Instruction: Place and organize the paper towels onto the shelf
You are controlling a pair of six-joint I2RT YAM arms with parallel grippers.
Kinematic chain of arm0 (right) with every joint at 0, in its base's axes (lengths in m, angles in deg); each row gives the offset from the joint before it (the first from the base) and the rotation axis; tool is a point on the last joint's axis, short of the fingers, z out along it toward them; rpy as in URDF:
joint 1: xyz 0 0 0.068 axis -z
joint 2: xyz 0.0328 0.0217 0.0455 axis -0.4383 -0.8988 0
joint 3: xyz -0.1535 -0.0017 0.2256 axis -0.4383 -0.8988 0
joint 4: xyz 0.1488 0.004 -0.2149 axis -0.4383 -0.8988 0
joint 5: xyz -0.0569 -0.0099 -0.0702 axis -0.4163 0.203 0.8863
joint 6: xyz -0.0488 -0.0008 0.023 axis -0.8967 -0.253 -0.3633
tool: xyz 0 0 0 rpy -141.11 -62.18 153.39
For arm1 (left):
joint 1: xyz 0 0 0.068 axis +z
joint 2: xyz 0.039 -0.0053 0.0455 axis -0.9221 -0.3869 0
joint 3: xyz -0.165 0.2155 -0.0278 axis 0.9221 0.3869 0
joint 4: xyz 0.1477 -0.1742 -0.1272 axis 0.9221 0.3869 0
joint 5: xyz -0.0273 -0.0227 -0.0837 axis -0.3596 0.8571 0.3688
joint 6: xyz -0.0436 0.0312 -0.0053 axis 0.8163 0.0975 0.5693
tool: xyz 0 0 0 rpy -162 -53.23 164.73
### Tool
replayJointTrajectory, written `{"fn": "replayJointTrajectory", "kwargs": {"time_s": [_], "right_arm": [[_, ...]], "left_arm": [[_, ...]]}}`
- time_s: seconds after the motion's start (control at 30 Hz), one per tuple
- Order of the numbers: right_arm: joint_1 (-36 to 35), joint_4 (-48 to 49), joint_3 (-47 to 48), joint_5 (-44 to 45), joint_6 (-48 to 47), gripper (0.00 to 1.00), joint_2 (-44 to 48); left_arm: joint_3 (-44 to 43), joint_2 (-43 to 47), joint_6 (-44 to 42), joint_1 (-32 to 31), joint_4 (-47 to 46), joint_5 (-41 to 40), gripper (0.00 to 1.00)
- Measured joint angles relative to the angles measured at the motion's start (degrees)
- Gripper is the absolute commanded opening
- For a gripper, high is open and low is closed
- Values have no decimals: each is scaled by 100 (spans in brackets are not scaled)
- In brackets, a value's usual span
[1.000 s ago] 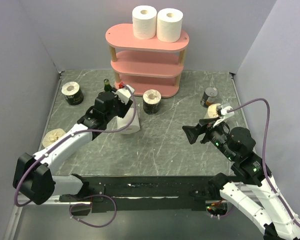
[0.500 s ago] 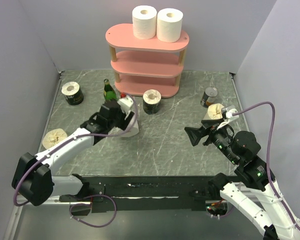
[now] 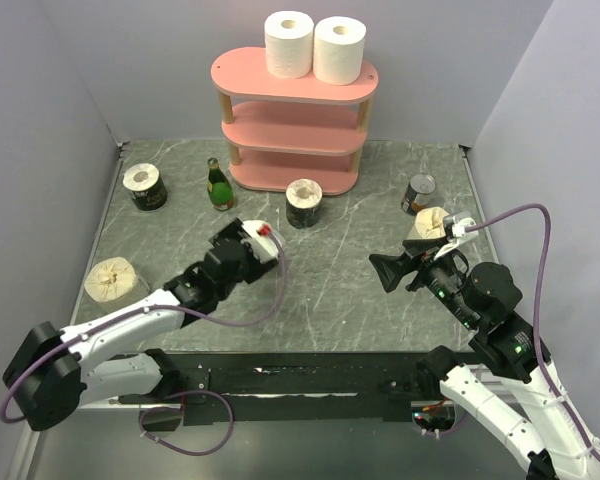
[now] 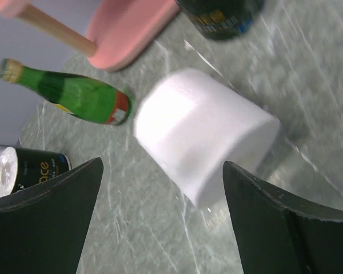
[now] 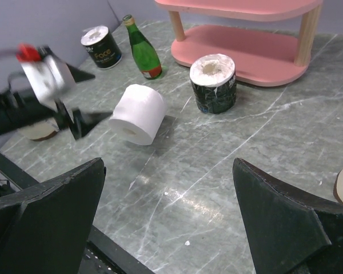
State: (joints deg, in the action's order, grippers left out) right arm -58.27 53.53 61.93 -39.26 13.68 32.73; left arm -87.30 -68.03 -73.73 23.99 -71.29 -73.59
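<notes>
Gaping wide, the left gripper (image 4: 163, 171) has hold of nothing. A white roll (image 4: 206, 134) lies tipped on the table (image 4: 160, 245) just ahead, clear of both fingers, near the green bottle (image 4: 68, 94). Same deal with the right gripper (image 5: 168, 165): spread fully, empty. Two more white rolls (image 3: 289, 43) stand atop the shelf (image 3: 240, 72).

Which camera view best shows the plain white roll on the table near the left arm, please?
The right wrist view: the white roll appears whole and sharp there. The left wrist view shows it large but blurred, framed by the open left fingers. In the top view the left arm largely hides it.
</notes>
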Motion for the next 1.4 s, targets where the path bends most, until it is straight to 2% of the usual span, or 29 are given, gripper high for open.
{"fn": "replayJointTrajectory", "kwargs": {"time_s": [0.17, 0.53, 0.73, 0.97, 1.2, 1.27, 1.4], "right_arm": [[0, 0, 0, -2, -4, 100, -7], [0, 2, 0, 2, -61, 100, -4], [0, 0, 0, 72, -131, 100, -4], [0, -11, 0, 203, -199, 100, 37], [0, -33, 0, 286, -214, 100, 74], [0, -48, 0, 293, -216, 99, 74], [0, -70, 0, 306, -214, 99, 74]], "left_arm": [[398, -372, -514, -516, -144, -468, 94], [409, -1139, -841, -595, -474, -898, 96], [409, -1578, -881, -619, -796, -968, 93], [409, -2044, -1010, -623, -1360, -1237, 76], [417, -2133, -1049, -634, -1738, -1305, 65], [420, -2149, -1043, -634, -1812, -1300, 57], [455, -2166, -1025, -634, -1906, -1303, 50]]}}
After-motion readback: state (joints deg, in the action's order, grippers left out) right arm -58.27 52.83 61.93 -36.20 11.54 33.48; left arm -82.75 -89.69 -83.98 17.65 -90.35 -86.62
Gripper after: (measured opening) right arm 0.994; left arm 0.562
